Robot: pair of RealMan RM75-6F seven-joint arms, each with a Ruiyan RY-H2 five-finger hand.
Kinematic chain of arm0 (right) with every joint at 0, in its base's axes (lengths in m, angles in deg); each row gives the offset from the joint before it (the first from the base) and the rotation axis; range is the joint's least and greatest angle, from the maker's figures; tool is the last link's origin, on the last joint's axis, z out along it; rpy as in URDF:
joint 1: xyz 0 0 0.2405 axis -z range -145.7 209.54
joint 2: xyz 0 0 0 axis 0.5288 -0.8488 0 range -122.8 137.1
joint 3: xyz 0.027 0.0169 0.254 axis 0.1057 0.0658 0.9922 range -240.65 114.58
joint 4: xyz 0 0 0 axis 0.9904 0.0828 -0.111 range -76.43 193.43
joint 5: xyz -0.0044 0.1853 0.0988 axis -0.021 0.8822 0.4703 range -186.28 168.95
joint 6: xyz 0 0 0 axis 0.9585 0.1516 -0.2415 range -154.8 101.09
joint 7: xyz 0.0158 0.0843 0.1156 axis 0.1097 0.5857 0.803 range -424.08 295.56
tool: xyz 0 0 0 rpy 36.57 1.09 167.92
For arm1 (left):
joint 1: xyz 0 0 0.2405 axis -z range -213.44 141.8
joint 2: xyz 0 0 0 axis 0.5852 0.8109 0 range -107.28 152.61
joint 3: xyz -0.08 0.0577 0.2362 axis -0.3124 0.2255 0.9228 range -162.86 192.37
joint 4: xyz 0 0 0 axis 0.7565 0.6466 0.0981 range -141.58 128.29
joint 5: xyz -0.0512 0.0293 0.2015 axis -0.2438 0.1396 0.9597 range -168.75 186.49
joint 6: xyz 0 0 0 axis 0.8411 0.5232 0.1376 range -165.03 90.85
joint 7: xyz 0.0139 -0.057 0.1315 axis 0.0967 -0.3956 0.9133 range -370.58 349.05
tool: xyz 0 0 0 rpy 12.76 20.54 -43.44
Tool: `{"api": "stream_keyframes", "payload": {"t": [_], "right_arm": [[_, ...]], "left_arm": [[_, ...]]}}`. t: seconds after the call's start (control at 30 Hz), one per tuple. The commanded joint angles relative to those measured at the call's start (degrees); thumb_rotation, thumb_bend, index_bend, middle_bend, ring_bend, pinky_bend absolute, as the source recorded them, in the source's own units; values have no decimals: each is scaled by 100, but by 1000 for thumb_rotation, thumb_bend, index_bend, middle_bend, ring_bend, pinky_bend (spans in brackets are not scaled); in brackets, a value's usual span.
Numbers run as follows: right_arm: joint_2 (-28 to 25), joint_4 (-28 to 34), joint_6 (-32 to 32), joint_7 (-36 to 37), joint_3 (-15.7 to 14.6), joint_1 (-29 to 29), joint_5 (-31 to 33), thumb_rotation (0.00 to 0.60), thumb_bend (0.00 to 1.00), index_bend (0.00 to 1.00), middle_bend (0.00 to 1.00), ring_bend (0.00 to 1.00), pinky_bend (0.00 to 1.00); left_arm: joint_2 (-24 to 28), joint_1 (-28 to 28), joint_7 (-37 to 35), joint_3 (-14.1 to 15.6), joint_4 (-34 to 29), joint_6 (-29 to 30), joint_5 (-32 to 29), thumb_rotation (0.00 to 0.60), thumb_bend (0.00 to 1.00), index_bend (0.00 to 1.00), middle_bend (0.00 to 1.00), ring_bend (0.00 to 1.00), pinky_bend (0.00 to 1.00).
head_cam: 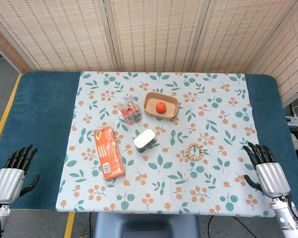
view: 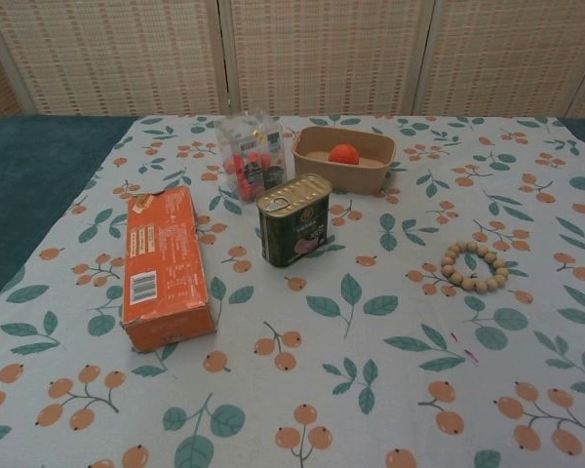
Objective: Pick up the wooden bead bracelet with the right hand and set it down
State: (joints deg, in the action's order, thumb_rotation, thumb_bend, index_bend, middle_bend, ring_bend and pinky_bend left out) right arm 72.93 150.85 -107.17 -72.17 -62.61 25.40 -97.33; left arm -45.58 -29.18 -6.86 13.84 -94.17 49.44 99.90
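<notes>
Plainly, the wooden bead bracelet (head_cam: pixel 194 151) lies flat on the worktop (head_cam: pixel 44 109), untouched — near the right hand (head_cam: pixel 269 171), whose fingers (head_cam: pixel 256 152) spread empty, probably readying the reach; left hand (head_cam: pixel 12 171) likewise empty.

box (head_cam: pixel 109 152) left | can (head_cam: pixel 144 140) centre | bracelet (head_cam: pixel 194 151) right | tray (head_cam: pixel 161 105) behind can

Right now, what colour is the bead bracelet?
Light tan, unpainted wood; the bead bracelet shows best in the chest view.
</notes>
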Motion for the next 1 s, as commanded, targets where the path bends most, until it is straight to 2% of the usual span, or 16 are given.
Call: {"api": "stream_keyframes", "payload": {"t": [0.03,0.17,0.33,0.47,0.6,0.8,1.0], "right_arm": [[61,-15,2,-42,-20,-23,-72,600,188,0,0,0,0],[90,48,354,-289,-85,-255,-243,600,191,0,10,0,0],[136,311,1278,-1024,-45,-862,-322,600,192,25,125,0,0],[419,256,2034,-1537,131,-1330,28,600,192,85,171,0,0],[844,-114,2625,-1811,288,-1717,481,600,192,141,206,0,0],[1352,-688,2893,-1856,324,-1992,706,600,194,207,252,0,0],[1635,-1096,2919,-1717,304,-2124,766,600,194,241,279,19,0]], "left_arm": [[13,-5,-19,2,-12,22,12,599,392,0,0,0,126],[27,0,-81,-6,-13,42,26,599,391,0,0,0,126],[57,-1,-152,12,-30,101,112,599,392,0,0,0,126],[100,-20,-230,25,-51,143,138,600,392,0,0,0,127],[137,-24,-305,25,-37,137,119,600,391,0,0,0,126],[191,-15,-428,71,-75,108,171,600,393,0,0,0,127],[168,-19,-349,39,-64,91,91,600,392,0,0,0,127]]}}
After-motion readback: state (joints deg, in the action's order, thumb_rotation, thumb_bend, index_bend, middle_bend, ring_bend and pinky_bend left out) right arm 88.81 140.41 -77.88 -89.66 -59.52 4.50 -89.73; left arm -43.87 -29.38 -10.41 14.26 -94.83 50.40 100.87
